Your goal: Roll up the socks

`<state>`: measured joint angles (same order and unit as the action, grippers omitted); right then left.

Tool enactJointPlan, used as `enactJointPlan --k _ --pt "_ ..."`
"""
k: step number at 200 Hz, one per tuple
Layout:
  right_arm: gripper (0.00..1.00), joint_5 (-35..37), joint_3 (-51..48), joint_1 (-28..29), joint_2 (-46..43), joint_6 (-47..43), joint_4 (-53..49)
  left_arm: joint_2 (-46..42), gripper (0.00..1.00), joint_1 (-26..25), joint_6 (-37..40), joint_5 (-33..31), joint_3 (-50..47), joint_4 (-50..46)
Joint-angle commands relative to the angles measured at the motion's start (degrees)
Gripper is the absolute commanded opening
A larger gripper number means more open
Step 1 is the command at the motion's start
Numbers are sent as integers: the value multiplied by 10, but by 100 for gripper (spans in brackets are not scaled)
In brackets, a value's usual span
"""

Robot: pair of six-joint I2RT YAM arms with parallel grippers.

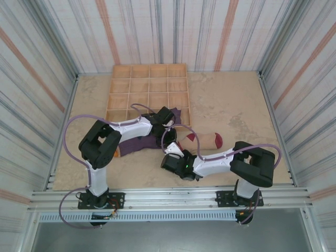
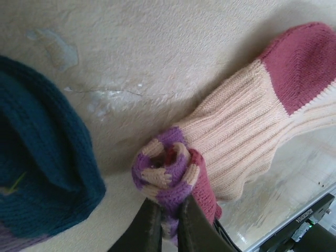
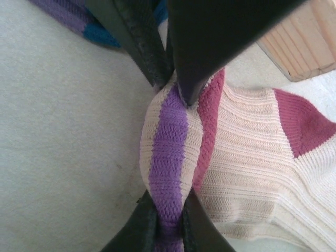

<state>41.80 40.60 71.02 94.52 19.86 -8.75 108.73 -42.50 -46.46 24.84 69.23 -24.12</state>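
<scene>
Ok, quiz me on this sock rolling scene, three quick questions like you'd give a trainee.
1. True or false: the left gripper and the right gripper both pinch the striped cuff of the tan sock.
2. What lies beside the tan sock in the left wrist view? A a teal sock toe; B a towel; C a brush.
3. Fill in: the cuff's stripes are cream and ____.
Key: 1 true; 2 A; 3 purple.

Bright, even lighting is supplied from above; soft shadows are cast on the table [image 1: 231, 100] beneath the arms [image 1: 131, 127]. The tan sock [image 2: 247, 121] knit is rendered sharply, while the right gripper's fingers [image 3: 137, 228] appear dark and blurred.
</scene>
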Motion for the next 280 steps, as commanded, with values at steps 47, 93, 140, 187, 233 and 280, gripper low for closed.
enactJointPlan --k 47,93,140,187,233,280 --pt "0 -224 -102 -103 -104 23 103 -113 62 26 1 13 -63 47" --pt "0 -387 -160 -211 -141 59 157 -158 64 30 -4 3 -75 48" --pt "0 -565 -194 -315 -134 112 218 -156 62 29 -16 12 -93 73" --pt "0 -757 -237 -446 -108 218 323 -129 62 11 -21 10 -100 115" --pt "0 -778 -253 -480 -77 312 328 -96 62 -8 -26 -4 -90 137" --pt "0 -774 -249 -507 -62 337 281 -52 61 -20 -28 -24 -71 174"
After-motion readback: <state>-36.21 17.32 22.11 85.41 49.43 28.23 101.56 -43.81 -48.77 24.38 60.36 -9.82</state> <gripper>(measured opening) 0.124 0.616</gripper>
